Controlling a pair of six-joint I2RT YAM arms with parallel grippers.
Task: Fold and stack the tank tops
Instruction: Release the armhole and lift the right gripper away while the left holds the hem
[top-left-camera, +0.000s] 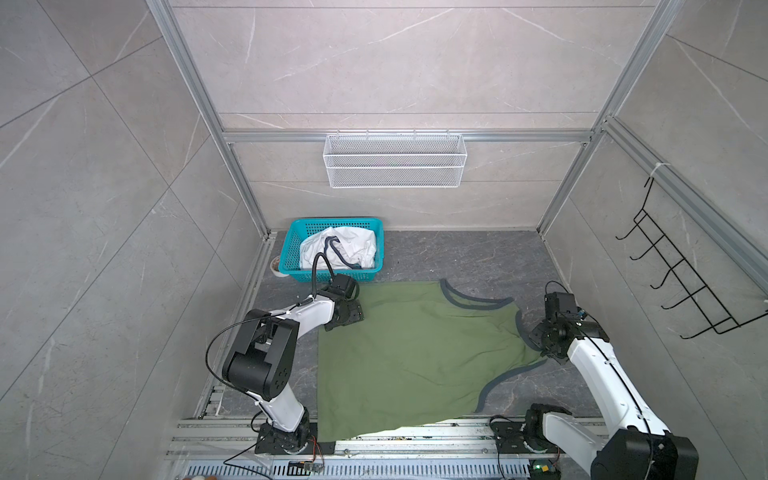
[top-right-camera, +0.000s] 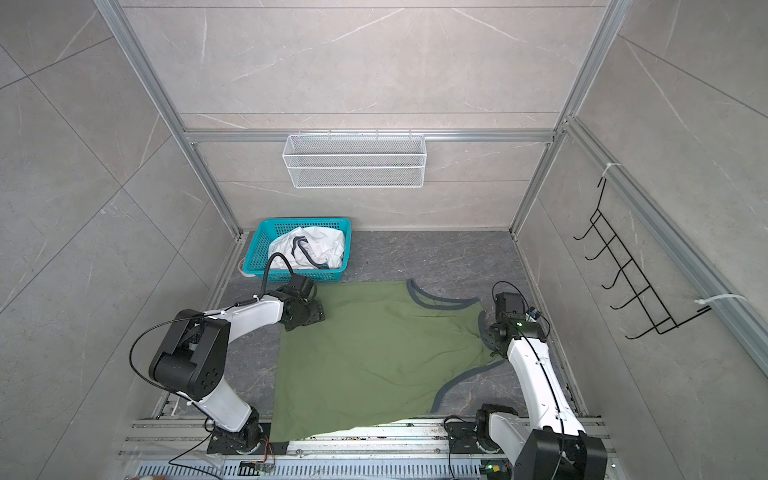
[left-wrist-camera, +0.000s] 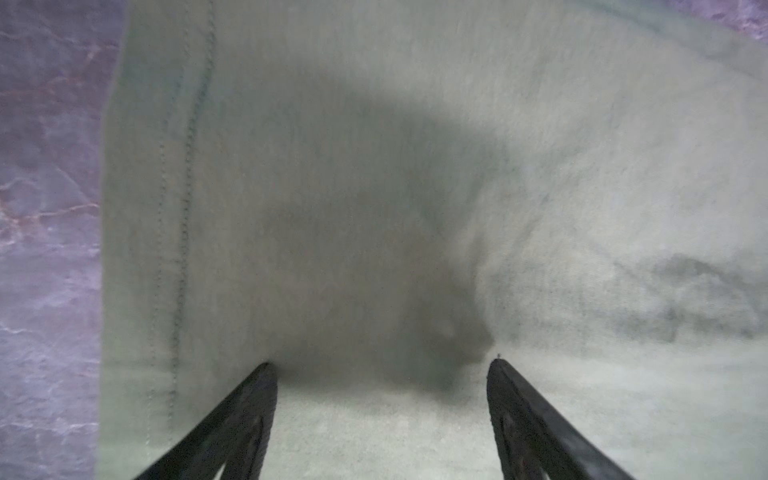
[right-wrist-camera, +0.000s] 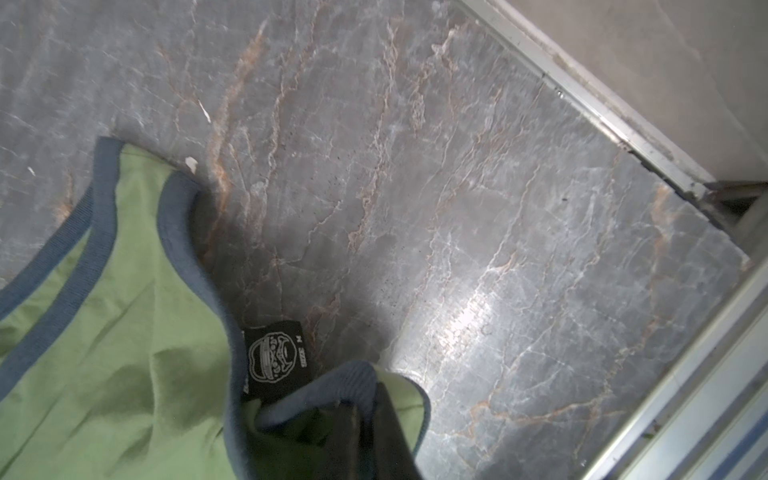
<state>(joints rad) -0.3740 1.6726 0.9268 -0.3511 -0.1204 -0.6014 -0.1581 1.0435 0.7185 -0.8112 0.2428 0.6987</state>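
Found olive green tank top (top-left-camera: 415, 357) spread flat across middle of bench (top-left-camera: 457, 257), hem to the left, grey-trimmed openings to the right, so long axis left to right; near edge draped over front rail (top-left-camera: 457, 432). Logged left end effector (left-wrist-camera: 381, 364) released, jaws wide, low over the far-left hem corner, stitched hem line just beside one finger; contact with cloth not certain. Logged right end effector (right-wrist-camera: 368, 409) clenched on a grey-trimmed edge at the right end, black label (right-wrist-camera: 276, 361) just beside it. Noted white tank top (top-left-camera: 338, 245) crumpled in teal basket (top-left-camera: 336, 220) at far left, nearer the left arm, not yet folded. Judged coming move to turn on that axis: one end effector at each end of it, bulk of cloth toward near from the left one; probably needs closing the left one on the hem before any lift
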